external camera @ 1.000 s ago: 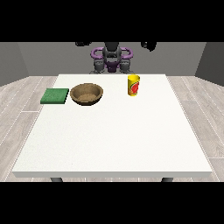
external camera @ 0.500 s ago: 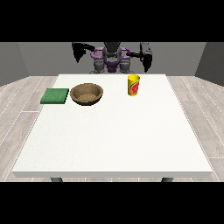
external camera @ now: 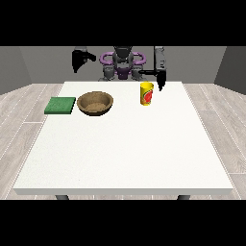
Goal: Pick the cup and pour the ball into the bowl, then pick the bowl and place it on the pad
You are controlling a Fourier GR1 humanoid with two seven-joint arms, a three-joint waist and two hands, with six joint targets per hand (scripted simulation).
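A yellow cup (external camera: 146,93) with a red mark stands upright on the white table (external camera: 125,144), right of centre at the back. No ball shows; the cup's inside is hidden. A brown wooden bowl (external camera: 95,103) sits left of it, and a green pad (external camera: 60,105) lies at the table's left edge. The hand at the view's right (external camera: 160,78) hangs just right of and above the cup, fingers pointing down, thumb stretched toward the cup, apart from it. The hand at the view's left (external camera: 78,59) is raised above the table's back left corner, holding nothing.
The robot's purple and grey torso (external camera: 123,65) stands behind the table's far edge. A broad stretch of bare table lies between the objects and the near edge. Grey plank floor surrounds the table.
Both arms have come forward. The hand at the view's right has come down beside the cup. The hand at the view's left has swung outward. Cup, bowl and pad have not moved.
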